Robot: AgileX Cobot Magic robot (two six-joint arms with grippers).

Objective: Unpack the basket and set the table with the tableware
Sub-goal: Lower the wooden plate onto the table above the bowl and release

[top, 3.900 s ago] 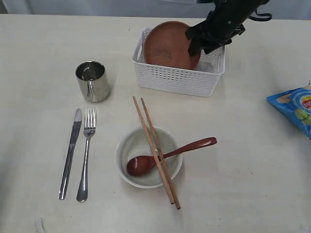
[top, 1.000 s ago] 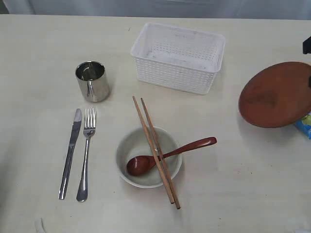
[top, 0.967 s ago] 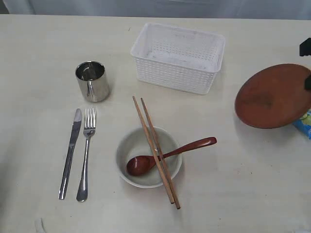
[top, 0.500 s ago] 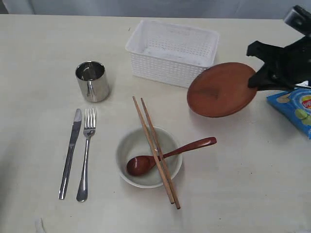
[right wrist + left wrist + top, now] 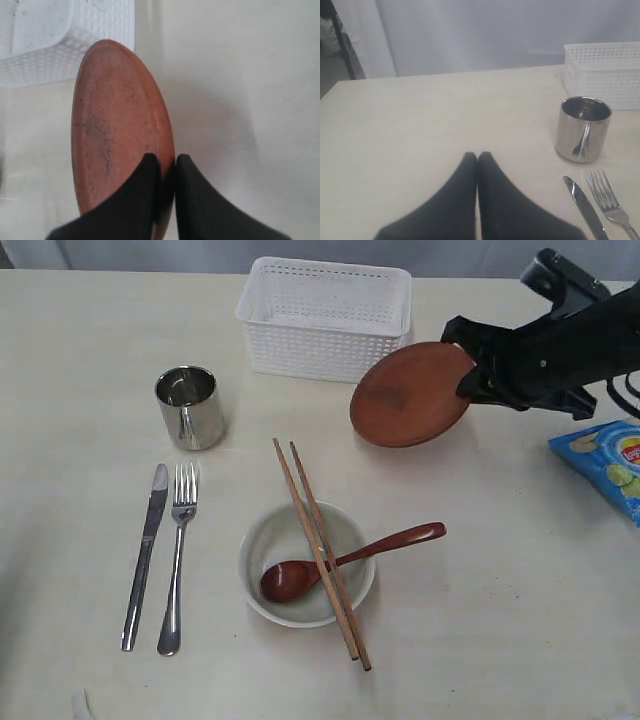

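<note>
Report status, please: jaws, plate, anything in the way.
Right jaws shut on plate rim, plate tilted. Left jaws shut, empty. Basket right beside plate.

A large pale cream tabletop with faint wood grain [image 5: 90, 330] is being used as the bearing surface. A white rectangular plastic basket with perforated sides [image 5: 320, 355] is being carried close to the tabletop's far edge, about midway along it. A shiny steel cup [image 5: 190, 408] is being held upright nearer the left edge, well apart from the basket. A steel knife [image 5: 146, 555] and a steel fork [image 5: 177, 555] are being supported side by side, just apart, between the cup and the near edge, handles toward that edge. An off-white round bowl [image 5: 275, 540] is being borne to the right of the fork. A blue chip bag [image 5: 605, 465] is being carried flat toward the right edge, partly cut off from view.
</note>
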